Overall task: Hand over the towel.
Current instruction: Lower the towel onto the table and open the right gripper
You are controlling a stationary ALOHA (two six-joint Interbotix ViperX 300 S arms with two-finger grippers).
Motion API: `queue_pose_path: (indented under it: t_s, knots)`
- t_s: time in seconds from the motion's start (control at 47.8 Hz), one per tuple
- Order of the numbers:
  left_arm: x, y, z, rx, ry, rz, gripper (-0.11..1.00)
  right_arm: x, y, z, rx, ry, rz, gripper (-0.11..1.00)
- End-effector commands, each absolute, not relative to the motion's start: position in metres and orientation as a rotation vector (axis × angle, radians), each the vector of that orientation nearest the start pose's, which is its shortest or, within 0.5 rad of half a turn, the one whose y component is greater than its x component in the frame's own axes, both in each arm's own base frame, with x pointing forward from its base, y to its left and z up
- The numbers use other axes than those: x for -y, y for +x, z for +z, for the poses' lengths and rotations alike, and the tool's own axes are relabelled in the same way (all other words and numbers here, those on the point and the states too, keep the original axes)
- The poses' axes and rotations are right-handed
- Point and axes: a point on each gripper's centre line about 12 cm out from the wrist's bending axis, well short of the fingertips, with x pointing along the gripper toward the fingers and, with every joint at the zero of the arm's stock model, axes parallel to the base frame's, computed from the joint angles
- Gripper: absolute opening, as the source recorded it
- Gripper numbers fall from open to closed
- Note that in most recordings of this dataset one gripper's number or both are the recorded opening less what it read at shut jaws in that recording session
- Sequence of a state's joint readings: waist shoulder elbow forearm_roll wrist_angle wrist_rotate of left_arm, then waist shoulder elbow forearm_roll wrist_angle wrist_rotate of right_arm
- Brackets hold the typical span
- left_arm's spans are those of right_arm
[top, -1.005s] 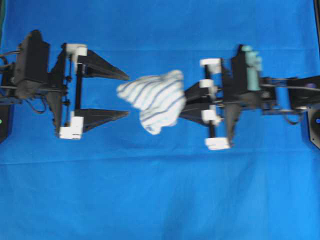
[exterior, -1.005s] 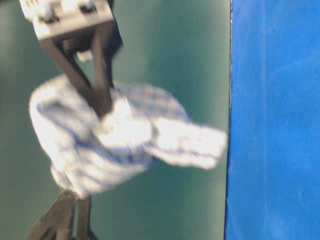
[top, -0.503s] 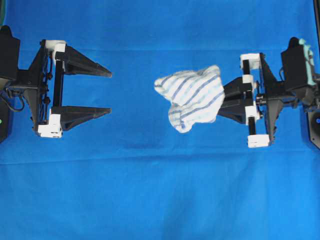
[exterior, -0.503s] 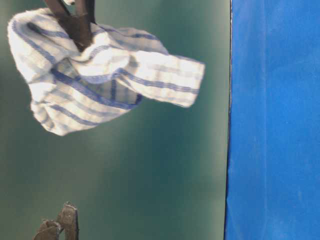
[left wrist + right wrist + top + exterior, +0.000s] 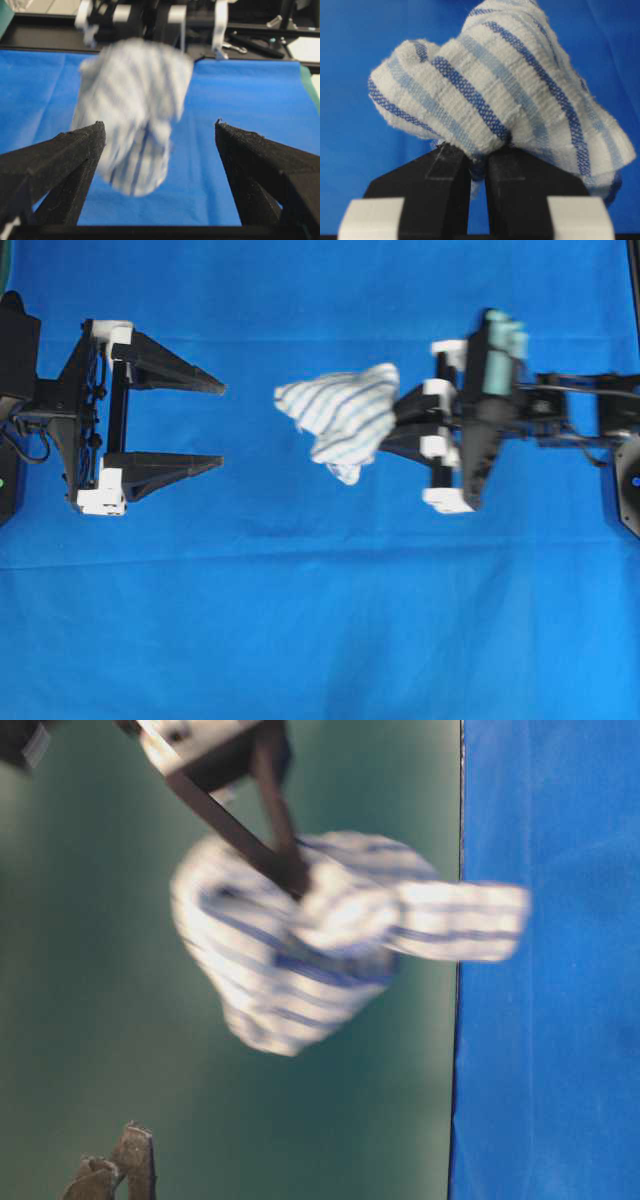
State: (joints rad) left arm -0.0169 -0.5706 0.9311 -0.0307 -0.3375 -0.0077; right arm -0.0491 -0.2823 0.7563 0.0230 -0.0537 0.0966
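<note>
A: Item, towel (image 5: 343, 415): where?
B: Mid-scene, above the blue sheet (image 5: 320, 620), pinched in the closed right gripper (image 5: 398, 427).
A: Left gripper (image 5: 222, 425)?
B: At left, spread wide, empty, well apart from the cloth.

A plain blue sheet (image 5: 320, 620) covers the tabletop from edge to edge in the overhead view, lying flat with only faint creases. Nothing else can be seen resting directly on its surface here.
</note>
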Motion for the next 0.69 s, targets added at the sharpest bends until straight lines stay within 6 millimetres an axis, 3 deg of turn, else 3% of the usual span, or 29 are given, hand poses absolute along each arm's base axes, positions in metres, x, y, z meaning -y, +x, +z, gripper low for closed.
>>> queue_pose_path:
  t_s: [0.0,0.168,0.398,0.503,0.67]
  knots:
    - [0.004,0.288,0.312,0.01,-0.035,-0.008,0.9,0.025,0.364,0.245,-0.471,0.129,-0.093,0.09]
    - [0.004,0.288,0.312,0.012,-0.032,-0.007,0.9,0.036,0.385,0.202,-0.666,0.136,-0.125,0.09]
    - [0.004,0.288,0.311,0.009,-0.026,-0.007,0.9,0.04,0.405,0.147,-0.784,0.138,-0.132,0.09]
    - [0.003,0.287,0.311,0.011,-0.024,-0.004,0.9,0.04,0.408,0.136,-0.813,0.141,-0.134,0.09]
    - [0.003,0.288,0.31,0.007,-0.024,-0.004,0.9,0.04,0.41,0.136,-0.813,0.14,-0.132,0.09]
